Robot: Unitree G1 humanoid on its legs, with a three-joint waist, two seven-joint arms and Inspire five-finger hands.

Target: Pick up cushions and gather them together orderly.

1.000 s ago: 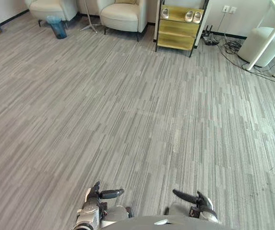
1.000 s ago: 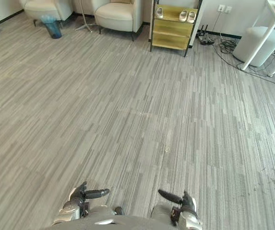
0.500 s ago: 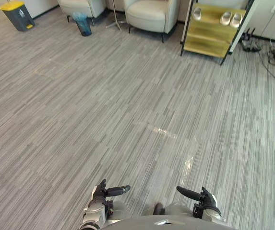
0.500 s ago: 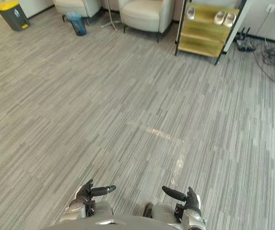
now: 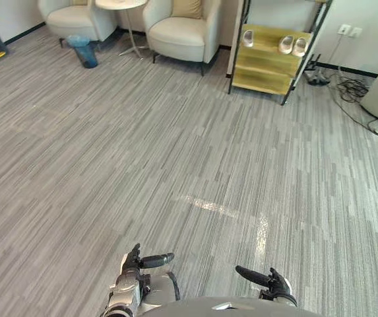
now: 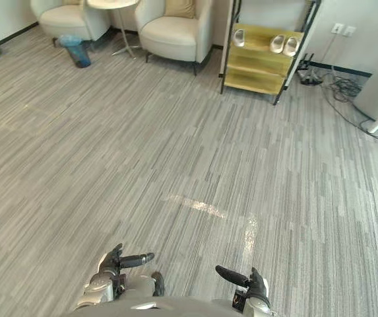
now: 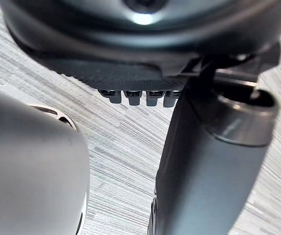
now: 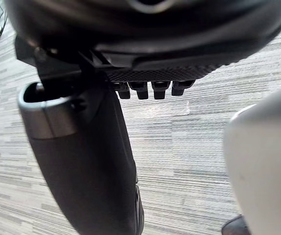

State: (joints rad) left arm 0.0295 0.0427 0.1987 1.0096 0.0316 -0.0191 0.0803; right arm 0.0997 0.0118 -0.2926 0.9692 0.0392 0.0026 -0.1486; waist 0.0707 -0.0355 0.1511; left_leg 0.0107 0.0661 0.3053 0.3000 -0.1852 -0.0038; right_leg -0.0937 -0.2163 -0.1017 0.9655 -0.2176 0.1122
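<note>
cushion (image 5: pixel 187 7) propped on far beige armchair (image 5: pixel 179 36) | left hand (image 5: pixel 136 263), right hand (image 5: pixel 272 282) low and near, fingers relaxed, holding nothing | no gathered pile seen; stage unclear

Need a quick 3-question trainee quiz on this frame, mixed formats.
1. True or false: the left hand holds a cushion.
2. Multiple choice: where is the tan cushion? A) on the floor B) on the right armchair C) on the yellow shelf
3. Fill in: the pale shoes sit on the ____ level of the shelf.

Key:
1. False. Both the left and the right hand hang low over the floor, fingers relaxed, holding nothing.
2. B, leaning against its backrest.
3. Third-lowest.
</note>
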